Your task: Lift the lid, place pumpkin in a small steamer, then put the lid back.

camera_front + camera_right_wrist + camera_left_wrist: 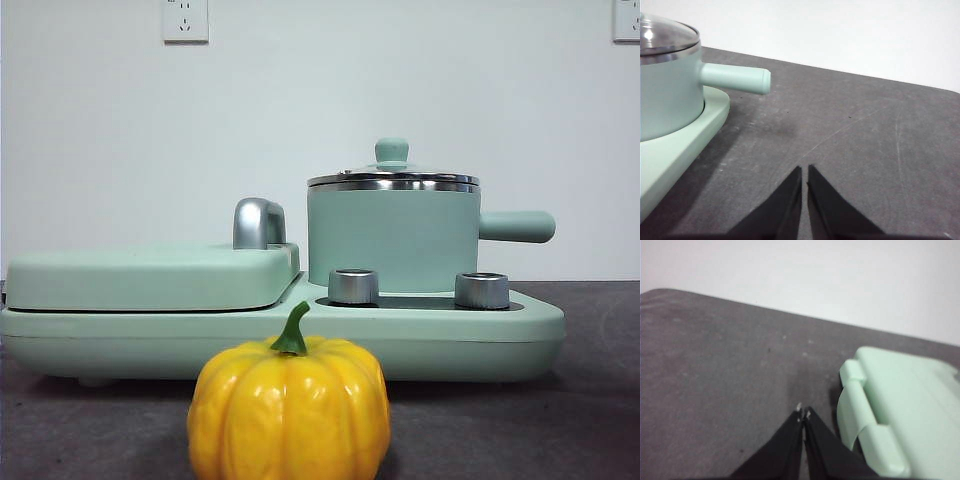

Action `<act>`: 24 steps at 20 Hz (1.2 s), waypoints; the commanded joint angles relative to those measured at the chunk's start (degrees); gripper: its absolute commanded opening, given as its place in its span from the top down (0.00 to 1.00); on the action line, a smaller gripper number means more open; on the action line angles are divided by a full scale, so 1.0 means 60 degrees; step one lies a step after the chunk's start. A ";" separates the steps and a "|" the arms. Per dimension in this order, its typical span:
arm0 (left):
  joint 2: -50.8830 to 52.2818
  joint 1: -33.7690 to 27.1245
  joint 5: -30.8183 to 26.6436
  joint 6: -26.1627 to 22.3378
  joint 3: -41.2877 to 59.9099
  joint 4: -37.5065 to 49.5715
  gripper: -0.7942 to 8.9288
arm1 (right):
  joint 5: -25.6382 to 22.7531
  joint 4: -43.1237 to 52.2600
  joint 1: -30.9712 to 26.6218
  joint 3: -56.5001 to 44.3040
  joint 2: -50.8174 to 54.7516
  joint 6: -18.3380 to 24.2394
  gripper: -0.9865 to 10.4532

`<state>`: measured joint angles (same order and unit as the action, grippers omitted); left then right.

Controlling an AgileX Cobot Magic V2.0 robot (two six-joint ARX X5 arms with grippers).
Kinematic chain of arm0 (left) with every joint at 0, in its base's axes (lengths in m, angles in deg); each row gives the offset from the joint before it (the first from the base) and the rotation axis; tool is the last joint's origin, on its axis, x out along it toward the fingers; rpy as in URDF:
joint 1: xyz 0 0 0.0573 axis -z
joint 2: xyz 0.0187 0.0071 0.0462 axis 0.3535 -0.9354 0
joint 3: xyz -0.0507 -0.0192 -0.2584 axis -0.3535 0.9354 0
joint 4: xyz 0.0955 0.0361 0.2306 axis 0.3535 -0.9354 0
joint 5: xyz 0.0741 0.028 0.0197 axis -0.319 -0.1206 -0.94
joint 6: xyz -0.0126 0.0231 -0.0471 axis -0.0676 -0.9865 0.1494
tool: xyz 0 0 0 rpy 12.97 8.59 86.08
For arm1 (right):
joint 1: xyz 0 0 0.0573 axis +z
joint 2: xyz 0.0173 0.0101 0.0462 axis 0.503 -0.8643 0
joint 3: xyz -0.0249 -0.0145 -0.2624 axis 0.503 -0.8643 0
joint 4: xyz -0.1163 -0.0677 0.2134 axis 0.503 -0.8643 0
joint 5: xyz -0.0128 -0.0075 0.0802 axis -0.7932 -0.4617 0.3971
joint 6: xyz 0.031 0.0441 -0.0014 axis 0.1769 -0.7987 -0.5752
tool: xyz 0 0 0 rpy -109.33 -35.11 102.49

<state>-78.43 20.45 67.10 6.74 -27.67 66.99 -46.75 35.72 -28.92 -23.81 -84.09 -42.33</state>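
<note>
Pincers: left pincer (803, 415), right pincer (804, 170) closed; one pumpkin (289, 412).

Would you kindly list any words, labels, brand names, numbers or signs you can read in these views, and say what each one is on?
None can be read in any view.
The two steel dials show no legible marks.
The small steamer, its lid, the pumpkin and the flat cover carry no print.
The wall sockets show only slots.

We see our left gripper (803, 416) as two matte black wedge jaws with pale specks at the tips. Our right gripper (804, 170) has plain black tapered jaws.
</note>
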 commanded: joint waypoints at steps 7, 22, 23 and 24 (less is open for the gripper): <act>0.0015 -0.0022 -0.0018 0.2721 0.0193 0.0178 0.91 | -0.0601 -0.0036 0.0004 -0.0029 0.0025 -0.3304 0.90; 0.0015 -0.0018 -0.0018 0.5963 -0.0168 0.1883 0.91 | -0.0208 0.1599 0.0007 0.0750 0.0018 -0.6510 0.90; 0.0015 -0.0018 -0.0015 0.6069 -0.0273 0.1880 0.91 | -0.0211 0.1501 0.0004 0.0929 0.0015 -0.6506 0.90; 0.0015 -0.0018 -0.0011 0.6149 -0.0423 0.1872 0.91 | -0.0211 0.1341 0.0007 0.1184 0.0011 -0.6466 0.90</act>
<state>-78.45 20.45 67.13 40.99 -28.63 77.20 -48.14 43.68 -28.92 -18.02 -84.09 -80.25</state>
